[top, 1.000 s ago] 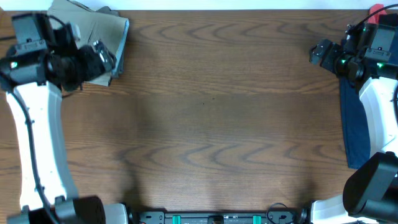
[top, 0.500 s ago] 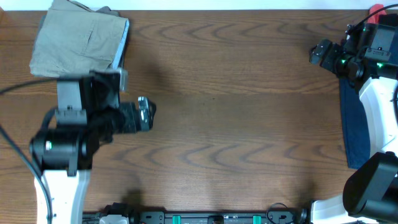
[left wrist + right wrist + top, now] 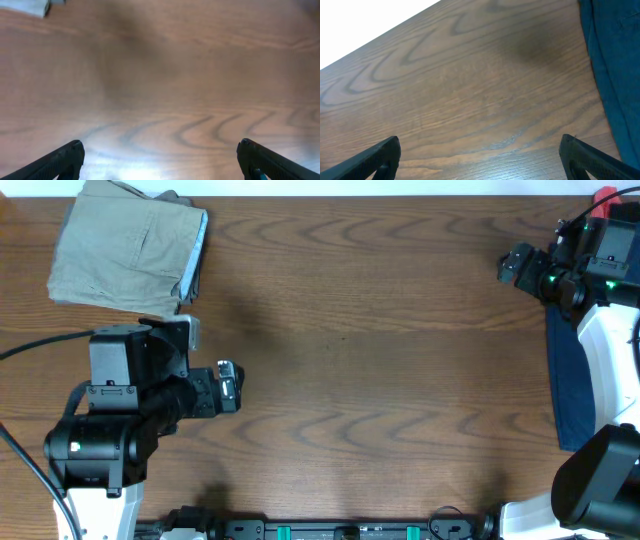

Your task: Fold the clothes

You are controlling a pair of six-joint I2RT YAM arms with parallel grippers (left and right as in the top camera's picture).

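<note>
Pale khaki-green shorts (image 3: 130, 248) lie folded at the far left corner of the table, with a grey edge showing under them. A navy blue garment (image 3: 572, 385) lies along the right edge, partly under the right arm; it also shows in the right wrist view (image 3: 616, 75). My left gripper (image 3: 229, 386) is open and empty over bare wood, below and right of the folded shorts; its fingertips frame bare table in the left wrist view (image 3: 160, 152). My right gripper (image 3: 516, 264) is open and empty at the far right, beside the navy garment, with its fingertips wide apart (image 3: 480, 150).
A red object (image 3: 605, 197) shows at the far right corner behind the right arm. The wooden table (image 3: 370, 370) runs between the two arms. The left arm's base stands at the near left.
My left arm has drawn back from the folded khaki shorts toward the near side and the middle, leaving them at the corner. The right arm has not moved.
</note>
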